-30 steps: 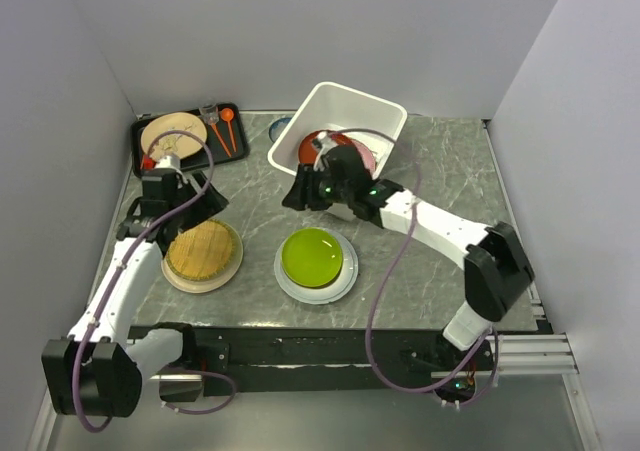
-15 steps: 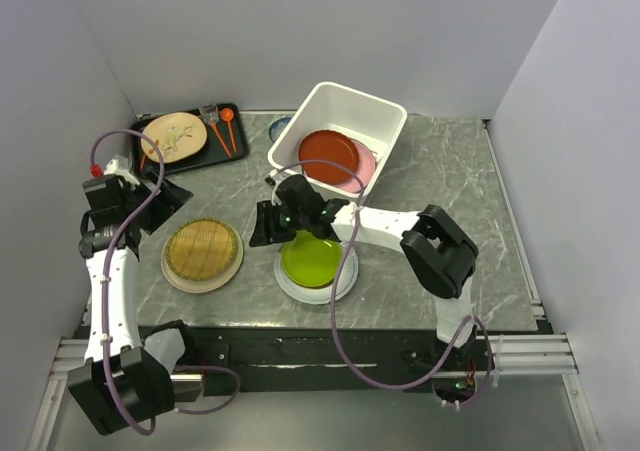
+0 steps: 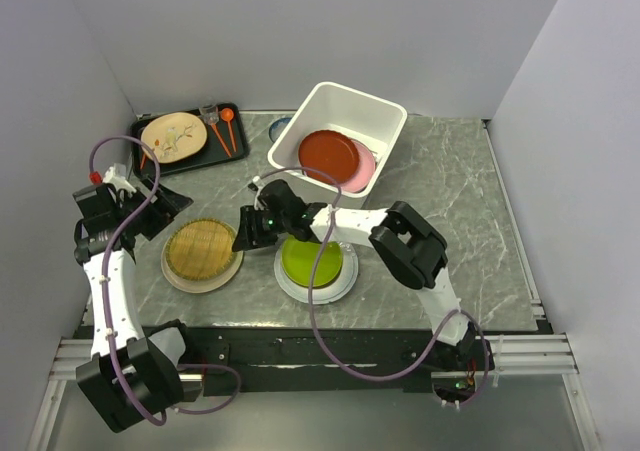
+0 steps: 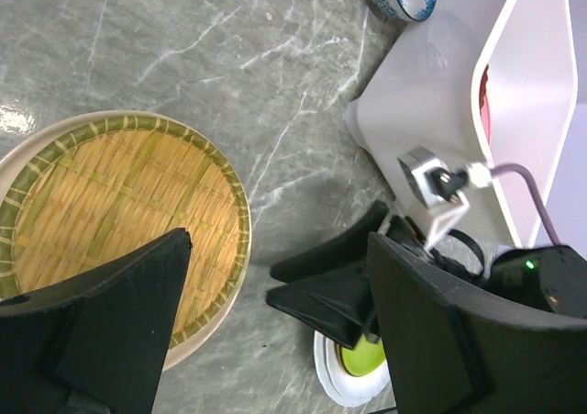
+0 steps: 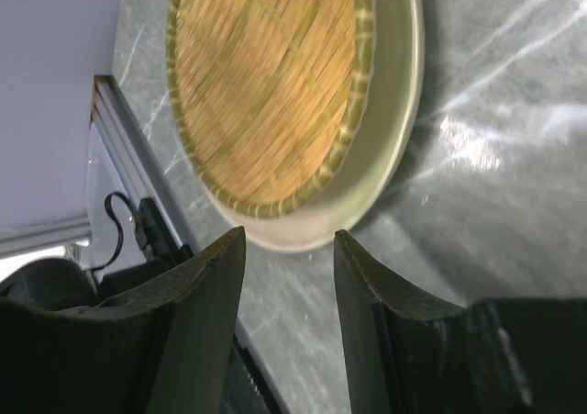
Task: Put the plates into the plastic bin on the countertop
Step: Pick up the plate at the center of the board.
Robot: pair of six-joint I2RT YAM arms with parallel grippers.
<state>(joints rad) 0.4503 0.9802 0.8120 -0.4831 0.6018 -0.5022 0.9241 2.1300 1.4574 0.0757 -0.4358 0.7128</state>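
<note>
A woven yellow plate (image 3: 203, 251) lies on a cream plate (image 3: 232, 267) at the front left of the countertop (image 3: 440, 191). My right gripper (image 3: 241, 238) hangs open just right of it, jaws empty. In the right wrist view the woven plate (image 5: 266, 83) and the cream rim (image 5: 390, 157) lie just beyond the right gripper (image 5: 289, 290). A lime green plate (image 3: 312, 261) sits on a white plate (image 3: 345, 279). The plastic bin (image 3: 385, 121) holds a red plate (image 3: 328, 156) over a pink one (image 3: 366, 167). My left gripper (image 3: 168, 202) is open, raised left of the woven plate (image 4: 119, 221).
A black tray (image 3: 150, 161) at the back left carries a cream twig-pattern plate (image 3: 173, 136) and orange spoons (image 3: 229, 126). A small blue-rimmed dish (image 3: 280, 126) sits left of the bin. Grey walls close in on three sides. The right arm lies across the lime green plate.
My right gripper left the bin and swung left across the lime green plate to the woven plate's edge. The left arm pulled back off the woven plate toward the left wall.
</note>
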